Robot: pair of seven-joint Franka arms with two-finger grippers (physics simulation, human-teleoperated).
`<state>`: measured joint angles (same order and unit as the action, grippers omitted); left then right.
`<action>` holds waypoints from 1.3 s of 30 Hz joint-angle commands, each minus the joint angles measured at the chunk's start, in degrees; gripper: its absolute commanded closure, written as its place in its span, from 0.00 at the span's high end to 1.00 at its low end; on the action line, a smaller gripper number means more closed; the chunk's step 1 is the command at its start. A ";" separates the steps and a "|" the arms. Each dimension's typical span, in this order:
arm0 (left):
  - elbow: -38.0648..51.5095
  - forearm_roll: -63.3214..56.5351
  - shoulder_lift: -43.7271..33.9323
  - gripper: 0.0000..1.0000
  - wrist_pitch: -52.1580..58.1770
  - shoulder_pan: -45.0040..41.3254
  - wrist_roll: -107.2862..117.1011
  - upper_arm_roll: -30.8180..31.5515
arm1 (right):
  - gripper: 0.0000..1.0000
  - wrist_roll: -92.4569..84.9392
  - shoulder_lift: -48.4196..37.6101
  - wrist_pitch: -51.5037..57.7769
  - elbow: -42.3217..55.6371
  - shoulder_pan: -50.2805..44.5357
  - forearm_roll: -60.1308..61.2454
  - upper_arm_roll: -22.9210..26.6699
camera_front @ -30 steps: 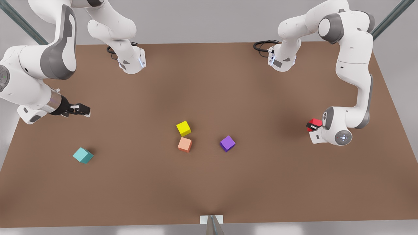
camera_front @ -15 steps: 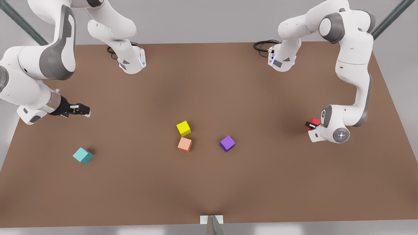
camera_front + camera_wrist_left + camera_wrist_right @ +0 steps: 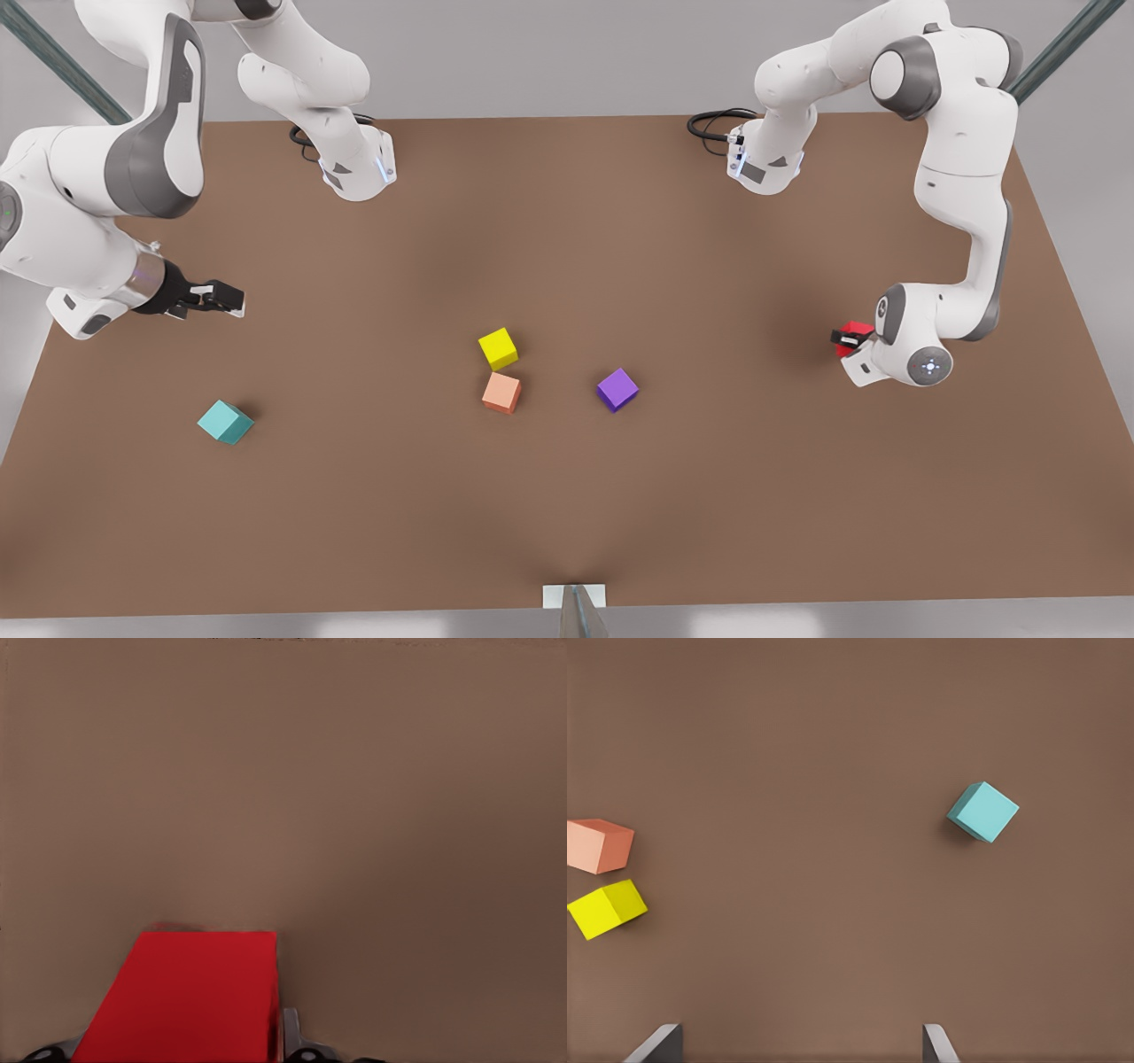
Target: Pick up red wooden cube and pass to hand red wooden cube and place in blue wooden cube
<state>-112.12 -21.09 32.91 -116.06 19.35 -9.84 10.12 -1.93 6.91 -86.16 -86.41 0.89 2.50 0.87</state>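
You are looking down on a plain brown tabletop (image 3: pixel 567 496) with a flat matte finish, set in a pale grey room; dark metal struts cross both upper corners, and a small white bracket (image 3: pixel 574 595) sits at the table's near edge. No writing or label can be read anywhere.

Starting at the front view's left, your right gripper (image 3: pixel 221 299) hangs above the table with its dark fingers spread; in its wrist view the two fingertips (image 3: pixel 656 1045) stand wide apart with nothing between them. This arm waits. Nearer the camera and a little to the right lies the blue wooden cube (image 3: pixel 225 422), alone on bare surface, well apart from everything else.

Near the table's middle you have a yellow cube (image 3: pixel 499 348) and a salmon cube (image 3: pixel 501 392) just beside each other, corners almost meeting. A purple cube (image 3: pixel 617 390) sits apart to their right. All three lie between the two grippers.

At the front view's right, your left gripper (image 3: pixel 849 340) is clamped on the red wooden cube (image 3: pixel 855 334), held clear of the table; its wrist view shows the cube's red face (image 3: pixel 186 997) pressed between the fingers. Black cables (image 3: pixel 713 125) loop by that arm's base.
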 commanded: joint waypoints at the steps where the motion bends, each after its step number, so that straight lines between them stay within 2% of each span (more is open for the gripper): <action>1: 0.06 0.08 0.14 0.76 -0.13 -0.01 7.29 -0.01 | 1.00 -0.70 -0.06 0.03 0.01 -0.01 0.13 0.01; 6: 1.64 0.70 -0.21 0.71 1.54 0.08 7.12 0.96 | 1.00 -0.70 1.17 0.11 0.54 -0.28 0.22 -0.17; 8: 5.33 7.46 -0.13 0.70 7.16 0.25 7.03 2.89 | 1.00 -4.47 3.28 -0.06 3.00 -1.94 0.57 -0.79; 10: 6.39 10.98 -0.13 0.69 9.01 0.34 7.03 3.51 | 1.00 -13.35 8.20 0.11 6.16 -1.68 8.30 -0.79; 12: 6.65 13.17 -0.13 0.69 9.27 0.34 7.12 4.56 | 1.00 -32.50 16.81 0.11 10.91 -1.24 20.69 -0.52; 14: 11.75 35.49 1.19 0.69 16.22 -0.36 7.20 10.62 | 1.00 -53.42 26.92 0.11 16.45 -0.54 32.82 -0.43; 17: 25.37 46.75 14.80 0.69 16.13 -1.51 7.03 24.24 | 1.00 -68.64 36.24 -0.06 19.35 -0.63 46.88 -0.79; 18: 27.40 48.86 17.89 0.69 15.60 -1.51 7.12 28.63 | 1.00 -71.63 36.95 -0.41 19.70 -0.80 48.30 -0.96; 20: 27.84 52.90 21.40 0.69 5.77 -2.91 5.27 36.28 | 1.00 -79.27 41.16 -1.99 22.69 -0.80 54.53 -1.84; 21: 27.92 56.31 22.55 0.69 4.62 -3.00 4.92 37.78 | 1.00 -84.26 41.34 -4.62 23.04 -0.98 54.89 -1.93; 23: 28.98 66.34 22.64 0.69 4.09 -5.11 4.83 37.87 | 1.00 -97.72 42.04 -8.85 23.04 -1.33 55.76 -2.02; 26: 29.07 67.14 23.34 0.69 3.21 -4.93 0.08 37.87 | 1.00 -104.32 43.01 -8.85 22.87 -1.68 57.61 -3.24; 29: 29.07 67.14 23.43 0.69 3.30 -4.93 0.00 37.87 | 1.00 -110.21 44.85 -8.94 22.95 -1.77 60.42 -8.95; 33: 29.07 67.14 23.69 0.69 3.30 -4.93 -0.09 37.87 | 1.00 -114.43 48.02 -16.15 22.95 -3.44 63.94 -16.17; 39: 29.07 67.14 23.87 0.69 3.12 -5.02 0.00 37.87 | 1.00 -121.55 46.70 -16.32 18.65 -5.64 68.68 -16.69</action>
<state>-83.08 45.63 56.84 -112.67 14.35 -7.44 47.95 -84.83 53.95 -100.46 -67.41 -4.63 68.84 -15.75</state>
